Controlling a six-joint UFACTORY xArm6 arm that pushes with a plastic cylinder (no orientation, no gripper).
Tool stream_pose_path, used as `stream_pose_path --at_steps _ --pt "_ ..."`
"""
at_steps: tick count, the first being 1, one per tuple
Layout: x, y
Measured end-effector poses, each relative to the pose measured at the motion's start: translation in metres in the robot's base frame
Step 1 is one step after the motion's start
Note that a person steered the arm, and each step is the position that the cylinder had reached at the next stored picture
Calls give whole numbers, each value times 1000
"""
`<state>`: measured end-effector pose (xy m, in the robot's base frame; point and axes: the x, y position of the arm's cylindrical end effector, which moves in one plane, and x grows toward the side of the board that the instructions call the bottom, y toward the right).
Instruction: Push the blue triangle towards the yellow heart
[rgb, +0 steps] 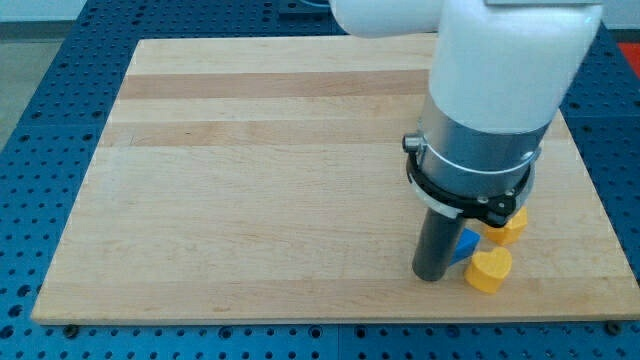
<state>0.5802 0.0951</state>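
Observation:
The blue triangle (466, 244) lies near the board's lower right, partly hidden behind the dark rod. The yellow heart (489, 270) lies just to its lower right, touching or nearly touching it. My tip (431, 277) rests on the board at the blue triangle's left side, right against it. A second yellow block (509, 227), its shape unclear, sits just above and to the right of the blue triangle, partly hidden by the arm's body.
The wooden board (250, 180) lies on a blue perforated table (40, 120). The arm's large white and grey body (490, 110) covers the board's upper right. The board's bottom edge is close below the blocks.

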Motion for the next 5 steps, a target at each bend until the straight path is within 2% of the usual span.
stream_pose_path --at_steps 2,5 --pt "-25 -11" --pt "-27 6"
